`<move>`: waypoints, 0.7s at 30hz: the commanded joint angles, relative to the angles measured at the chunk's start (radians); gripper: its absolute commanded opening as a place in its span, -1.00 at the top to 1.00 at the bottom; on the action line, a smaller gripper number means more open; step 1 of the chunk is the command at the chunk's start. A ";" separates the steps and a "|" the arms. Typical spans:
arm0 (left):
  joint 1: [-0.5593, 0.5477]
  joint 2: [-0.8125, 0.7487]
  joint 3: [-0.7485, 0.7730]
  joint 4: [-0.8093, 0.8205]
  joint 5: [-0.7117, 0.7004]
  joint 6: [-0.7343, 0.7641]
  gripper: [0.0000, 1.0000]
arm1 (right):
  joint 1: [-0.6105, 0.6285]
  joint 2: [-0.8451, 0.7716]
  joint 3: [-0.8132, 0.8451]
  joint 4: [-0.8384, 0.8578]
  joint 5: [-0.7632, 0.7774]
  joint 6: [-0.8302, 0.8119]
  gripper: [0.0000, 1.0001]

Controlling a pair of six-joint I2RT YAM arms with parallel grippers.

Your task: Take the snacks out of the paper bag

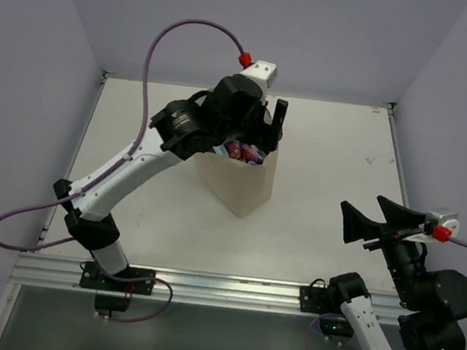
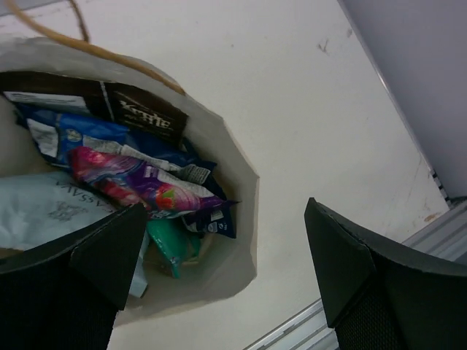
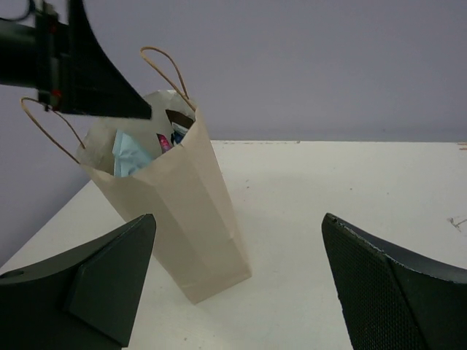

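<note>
The cream paper bag [image 1: 242, 184] stands upright at mid-table, mouth up, string handles [image 3: 166, 67] raised. The snacks lie inside it. The left wrist view looks down on a brown packet [image 2: 139, 111], a blue packet [image 2: 91, 135], a magenta-purple packet [image 2: 139, 181], a teal packet [image 2: 171, 246] and a pale blue-and-white packet [image 2: 44, 211]. My left gripper [image 2: 226, 251] hovers open just above the mouth of the bag [image 2: 248, 219], holding nothing; one finger [image 2: 95, 266] is over the packets, the other [image 2: 357, 262] is outside the rim. My right gripper [image 3: 237, 255] is open and empty, well right of the bag [image 3: 186, 211].
The white table [image 1: 336, 152] is bordered by lavender walls on three sides. An aluminium rail [image 1: 221, 289] carrying both arm bases runs along the near edge. The left arm [image 1: 125, 172] reaches diagonally from its base to the bag.
</note>
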 commanded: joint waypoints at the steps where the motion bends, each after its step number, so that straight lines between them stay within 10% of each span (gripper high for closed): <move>1: 0.003 -0.177 -0.007 0.019 -0.213 -0.074 -0.96 | 0.005 0.029 0.023 0.010 -0.019 -0.008 -0.98; 9: 0.001 -0.530 -0.392 0.098 -0.442 -0.264 -0.86 | 0.005 0.031 0.010 0.012 -0.026 -0.008 -0.98; 21: 0.001 -0.603 -0.689 0.259 -0.318 -0.344 -0.86 | 0.005 0.025 -0.008 0.012 -0.032 -0.003 -0.98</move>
